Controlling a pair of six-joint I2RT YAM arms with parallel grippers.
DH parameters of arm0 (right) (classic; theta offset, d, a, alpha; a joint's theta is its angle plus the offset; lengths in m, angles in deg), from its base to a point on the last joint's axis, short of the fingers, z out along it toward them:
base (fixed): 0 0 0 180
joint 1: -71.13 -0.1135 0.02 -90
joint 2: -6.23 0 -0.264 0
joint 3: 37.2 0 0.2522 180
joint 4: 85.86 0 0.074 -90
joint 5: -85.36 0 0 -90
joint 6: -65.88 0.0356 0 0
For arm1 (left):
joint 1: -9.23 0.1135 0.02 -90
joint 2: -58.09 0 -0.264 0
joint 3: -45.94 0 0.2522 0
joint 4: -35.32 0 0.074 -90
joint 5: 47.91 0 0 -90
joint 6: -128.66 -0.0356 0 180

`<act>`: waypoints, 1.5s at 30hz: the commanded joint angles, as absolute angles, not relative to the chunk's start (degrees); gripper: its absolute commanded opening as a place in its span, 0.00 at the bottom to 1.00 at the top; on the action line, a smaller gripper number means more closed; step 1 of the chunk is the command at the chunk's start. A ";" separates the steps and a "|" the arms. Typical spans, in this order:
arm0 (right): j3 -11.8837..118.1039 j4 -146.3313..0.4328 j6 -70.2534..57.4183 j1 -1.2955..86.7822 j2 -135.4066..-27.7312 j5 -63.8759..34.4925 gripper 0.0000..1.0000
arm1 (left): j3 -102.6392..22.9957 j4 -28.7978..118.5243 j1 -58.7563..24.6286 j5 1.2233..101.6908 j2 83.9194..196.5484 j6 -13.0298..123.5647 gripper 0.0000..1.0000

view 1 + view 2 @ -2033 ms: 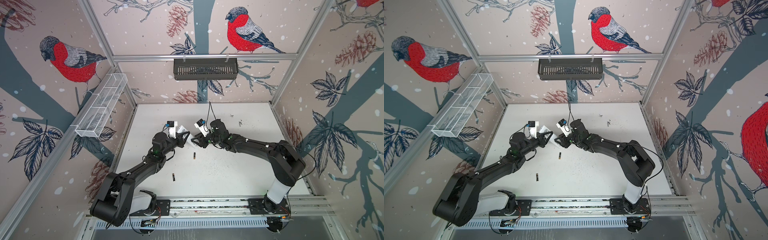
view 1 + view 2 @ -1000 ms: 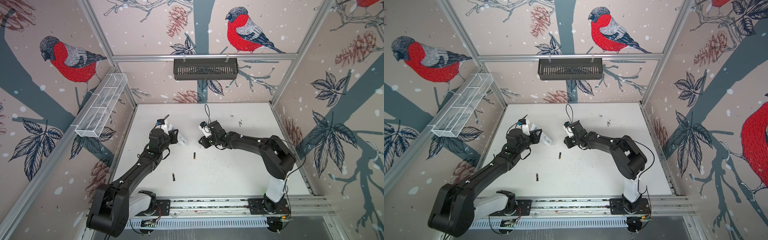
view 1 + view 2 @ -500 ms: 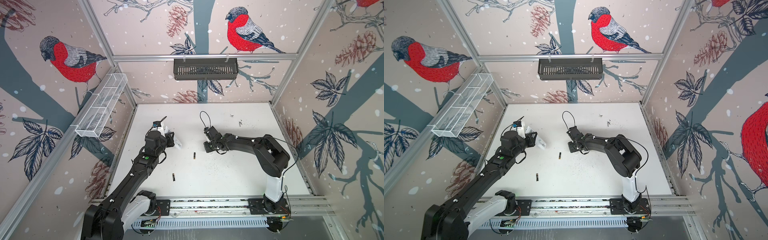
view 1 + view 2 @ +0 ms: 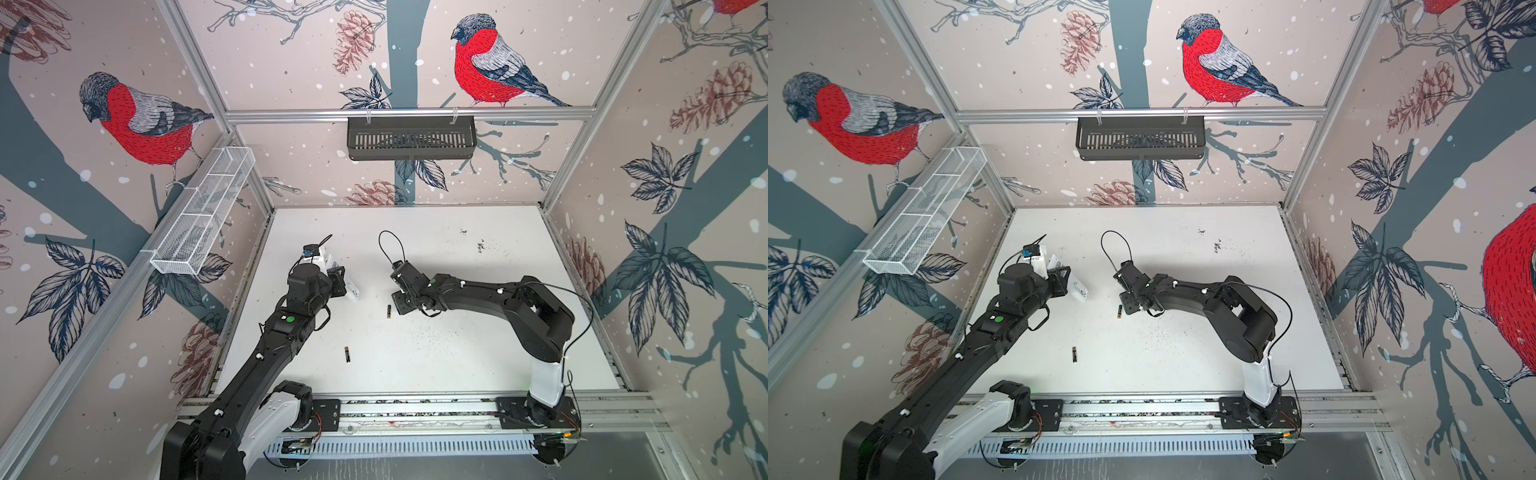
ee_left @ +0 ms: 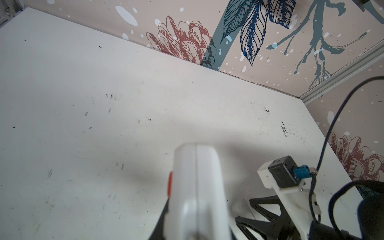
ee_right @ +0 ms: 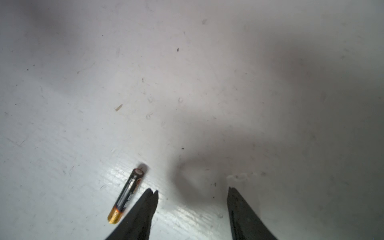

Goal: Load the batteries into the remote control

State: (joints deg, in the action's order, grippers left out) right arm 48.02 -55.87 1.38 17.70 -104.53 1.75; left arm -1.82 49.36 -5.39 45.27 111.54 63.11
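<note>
The arms are drawing apart: the left gripper [image 4: 341, 283] is keeping the remote control [image 5: 197, 187] clamped, while the right gripper [image 6: 192, 190], jaws spreading and empty, is settling beside one battery [image 6: 126, 195] on the surface [image 4: 457, 353]. The other battery [image 4: 346, 354] is lying untouched, so a pickup likely follows.

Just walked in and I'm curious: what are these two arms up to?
The left gripper holds a white remote. The right gripper hangs open, low over the table, right beside one battery without touching it. The other battery lies apart, nearer the front edge. Neither is in the remote yet.
</note>
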 commanded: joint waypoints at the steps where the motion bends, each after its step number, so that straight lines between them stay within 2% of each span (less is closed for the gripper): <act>1: 48.02 -55.73 3.76 16.13 -104.50 0.92 0.59 | -2.08 48.18 -5.11 44.89 111.44 62.83 0.00; 8: 47.10 -57.81 6.54 14.33 -104.80 -1.50 0.59 | -1.50 46.55 -4.49 46.26 111.97 63.40 0.00; 18: 49.26 -57.03 7.86 12.85 -108.65 0.77 0.55 | -0.87 45.60 -3.85 47.51 111.81 63.89 0.00; 27: 51.30 -52.77 6.32 11.46 -109.71 5.37 0.42 | -0.96 45.82 -3.59 47.61 111.35 63.89 0.00; 35: 50.44 -52.50 4.53 11.32 -109.44 5.30 0.31 | -0.87 45.49 -3.60 48.25 111.75 64.09 0.00; 45: 48.14 -56.23 0.24 11.50 -107.96 3.83 0.18 | -0.74 43.40 -3.59 54.15 115.15 65.05 0.00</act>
